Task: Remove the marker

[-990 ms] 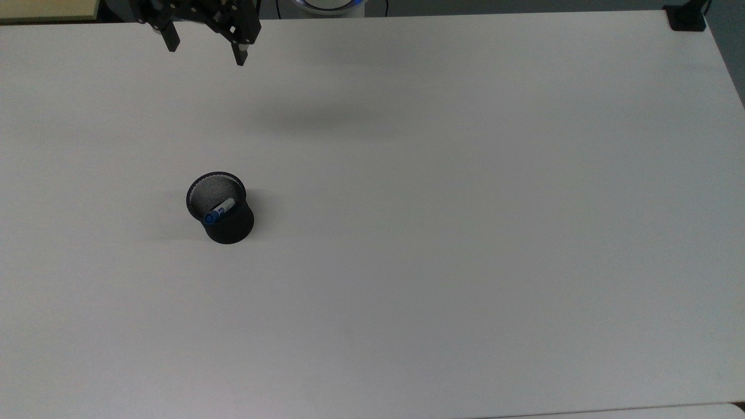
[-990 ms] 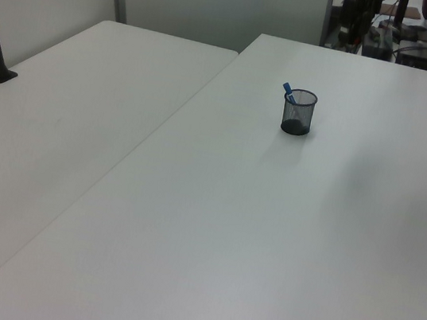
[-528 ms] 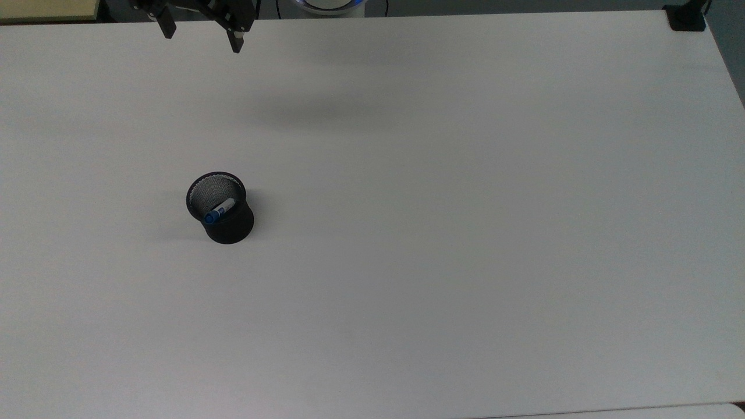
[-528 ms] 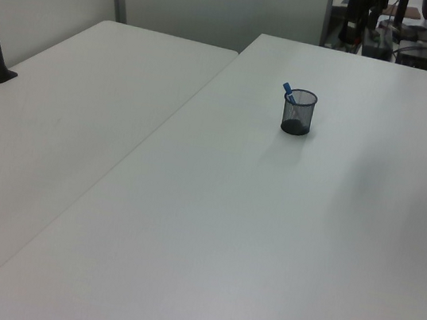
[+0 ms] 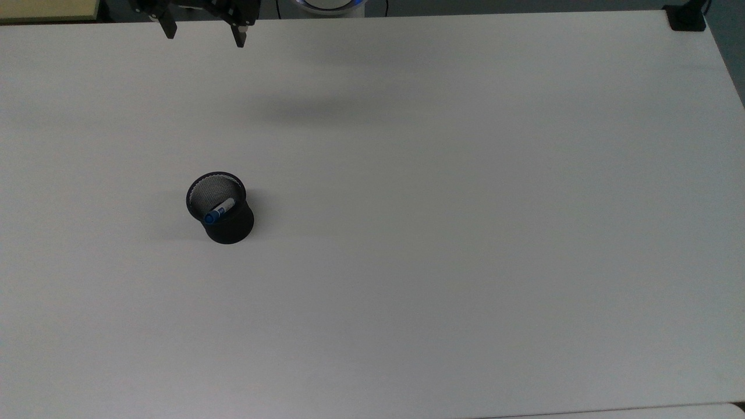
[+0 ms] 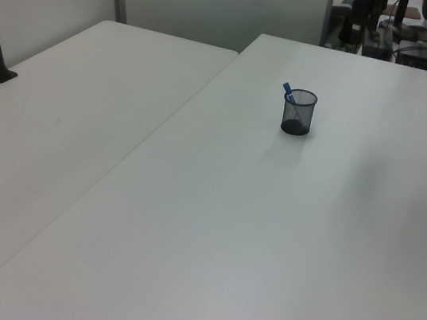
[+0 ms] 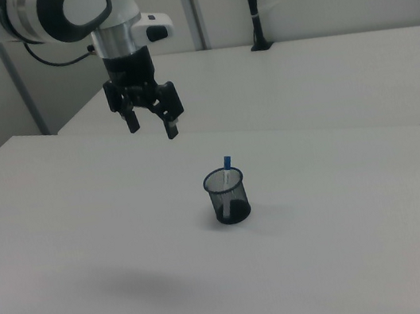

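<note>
- In the right view, going from left to right, the arm (image 7: 49,14) came in from the right view's upper left, and the gripper (image 7: 152,126) hung high over the table (image 7: 356,261). Its 2 fingers were spread wide, with nothing between them.
- Further toward the right view's right stood the black mesh cup (image 7: 227,197), upright, alone on the white surface and well apart from the gripper.
- The marker (image 7: 227,172) stood inside the cup, leaning on the rim, with its blue cap above the edge. In the top view the marker (image 5: 219,210) lay tilted across the opening of the cup (image 5: 221,209), blue cap toward the top view's lower left, and the gripper (image 5: 204,32) was at the upper edge. In the left view the blue cap (image 6: 288,91) showed above the rim on the left view's left side of the cup (image 6: 298,112).
- My judgement: the task was at the beginning, and the marker was not yet touched.
- What could go wrong, I think:
  - The cup looked light. If a finger hit the rim during the descent, the cup could tip or slide.
  - The marker leaned, so fingers closing across the wrong direction could push it round the rim and not pinch it.
  - A weak pinch on the smooth cap could let it slip during lifting.
  - If the marker dragged on the mesh, the cup could be lifted together with it.
</note>
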`<action>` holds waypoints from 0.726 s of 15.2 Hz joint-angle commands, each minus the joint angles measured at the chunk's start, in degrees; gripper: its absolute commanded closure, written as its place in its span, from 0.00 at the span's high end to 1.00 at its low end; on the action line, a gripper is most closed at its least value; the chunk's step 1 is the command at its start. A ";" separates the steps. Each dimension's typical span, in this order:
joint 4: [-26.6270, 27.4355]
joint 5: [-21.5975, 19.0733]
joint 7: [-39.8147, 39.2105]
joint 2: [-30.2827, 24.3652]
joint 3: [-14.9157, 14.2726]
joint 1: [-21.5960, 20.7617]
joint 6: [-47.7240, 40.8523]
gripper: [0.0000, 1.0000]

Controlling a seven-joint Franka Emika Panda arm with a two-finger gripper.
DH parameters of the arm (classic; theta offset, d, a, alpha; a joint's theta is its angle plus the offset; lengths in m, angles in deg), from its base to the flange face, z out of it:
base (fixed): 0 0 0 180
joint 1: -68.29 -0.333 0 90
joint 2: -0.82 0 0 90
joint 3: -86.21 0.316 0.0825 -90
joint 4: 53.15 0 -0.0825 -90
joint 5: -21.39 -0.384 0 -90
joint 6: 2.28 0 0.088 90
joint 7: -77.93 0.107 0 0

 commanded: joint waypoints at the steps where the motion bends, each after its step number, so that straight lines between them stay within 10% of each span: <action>1: -0.18 0.43 -1.77 -0.64 0.14 -0.51 -4.01 1.00; 11: 0.08 -0.18 -2.04 0.24 0.41 -0.59 -3.66 1.00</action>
